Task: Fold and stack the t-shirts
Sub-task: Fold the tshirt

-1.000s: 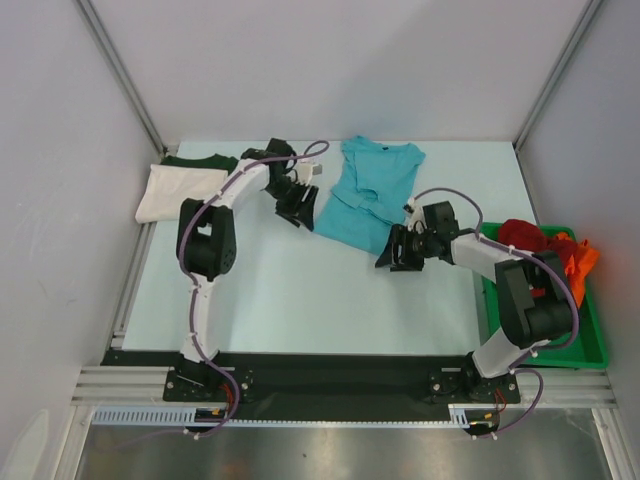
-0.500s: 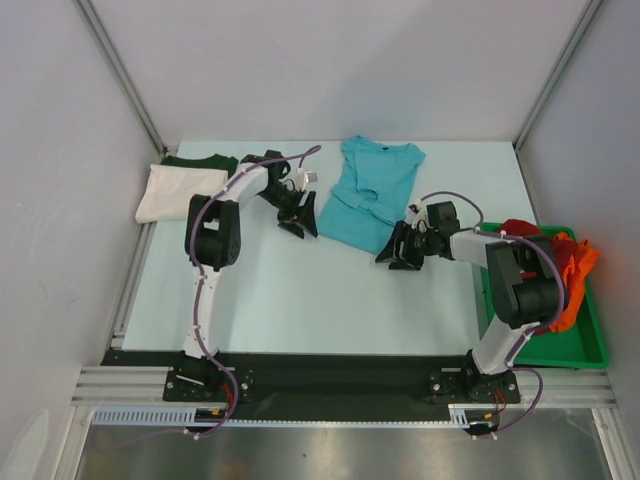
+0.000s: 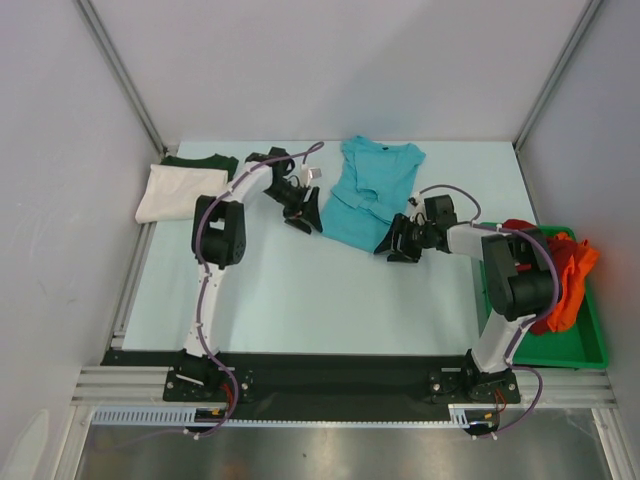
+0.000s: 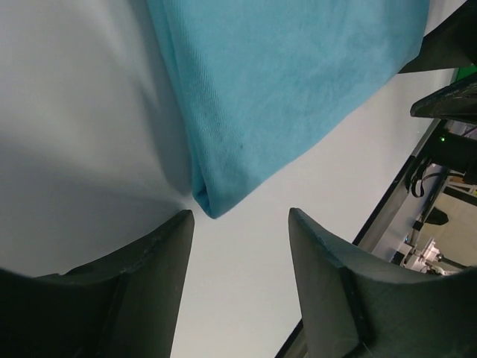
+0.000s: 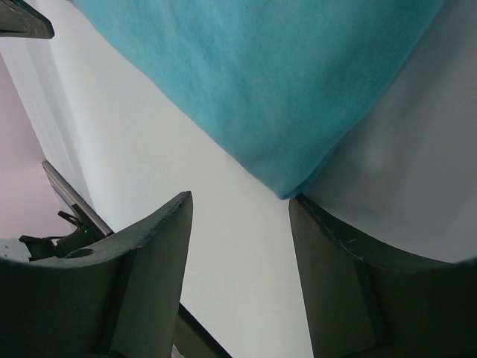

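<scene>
– On the table right now, where's the turquoise t-shirt [image 3: 372, 192] sitting, and have you got hold of it?

– nope, not holding it. It's lying at the far middle of the table [image 3: 300, 290], collar toward the back wall, lower part rumpled and doubled over a bit. My left gripper [image 3: 305, 218] is just beside its lower left edge and my right gripper [image 3: 390, 247] is at its near right corner. Both are spread wide with nothing between the pads

– what do the wrist cams show?

– left wrist: my fingers [image 4: 134, 283] are well apart and a folded corner of the turquoise cloth points into the gap, closer to the finger on the left of that view, lying flat on the table. Right wrist is pretty much the same deal, fingers [image 5: 350, 283] apart, and the shirt's corner ends right at the tip of the finger on the right of that view. Can't tell if cloth and finger actually touch in either one

– and the other shirts?

– white t-shirt [image 3: 175, 192] is folded at the far left edge of the table, with the dark green t-shirt [image 3: 200, 160] showing just behind it, touching. The red t-shirt [image 3: 522, 235] and orange t-shirt [image 3: 578, 262] are bunched together in the green tray [image 3: 592, 345] over on the right, orange hanging over the tray's right rim
</scene>
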`<state>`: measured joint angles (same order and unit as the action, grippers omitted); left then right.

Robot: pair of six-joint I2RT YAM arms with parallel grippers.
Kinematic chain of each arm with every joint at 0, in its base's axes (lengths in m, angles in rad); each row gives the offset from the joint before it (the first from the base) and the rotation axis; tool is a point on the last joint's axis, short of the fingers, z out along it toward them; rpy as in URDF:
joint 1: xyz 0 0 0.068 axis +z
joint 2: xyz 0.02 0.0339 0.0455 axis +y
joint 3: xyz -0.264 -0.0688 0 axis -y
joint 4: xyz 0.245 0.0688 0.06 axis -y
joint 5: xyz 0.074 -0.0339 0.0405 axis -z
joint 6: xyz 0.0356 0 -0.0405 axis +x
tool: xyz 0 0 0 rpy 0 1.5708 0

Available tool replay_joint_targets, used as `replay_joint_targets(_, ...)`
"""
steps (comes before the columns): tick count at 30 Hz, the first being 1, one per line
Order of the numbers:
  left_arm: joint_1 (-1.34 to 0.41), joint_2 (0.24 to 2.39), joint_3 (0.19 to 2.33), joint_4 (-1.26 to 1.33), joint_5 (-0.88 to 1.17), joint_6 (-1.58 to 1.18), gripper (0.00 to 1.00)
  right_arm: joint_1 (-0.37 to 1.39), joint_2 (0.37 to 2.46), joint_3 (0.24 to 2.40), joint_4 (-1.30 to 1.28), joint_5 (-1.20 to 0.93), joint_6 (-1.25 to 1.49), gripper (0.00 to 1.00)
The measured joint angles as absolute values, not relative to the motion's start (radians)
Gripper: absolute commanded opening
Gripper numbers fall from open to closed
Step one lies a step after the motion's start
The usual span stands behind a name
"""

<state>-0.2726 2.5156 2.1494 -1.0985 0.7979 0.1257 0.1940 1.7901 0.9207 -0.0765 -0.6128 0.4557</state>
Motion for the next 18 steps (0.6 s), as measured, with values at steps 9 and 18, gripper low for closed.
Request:
replay_joint_targets(9, -0.291, 2.540, 2.181, -1.078, 0.797, 0.118, 0.47, 0.191, 1.818, 0.953, -0.075, -0.598, 0.456, 0.58)
replay_joint_targets(18, -0.305, 2.570, 2.192, -1.060, 0.801, 0.107, 0.01, 0.190, 1.841, 0.958, -0.070, -0.558, 0.432, 0.13)
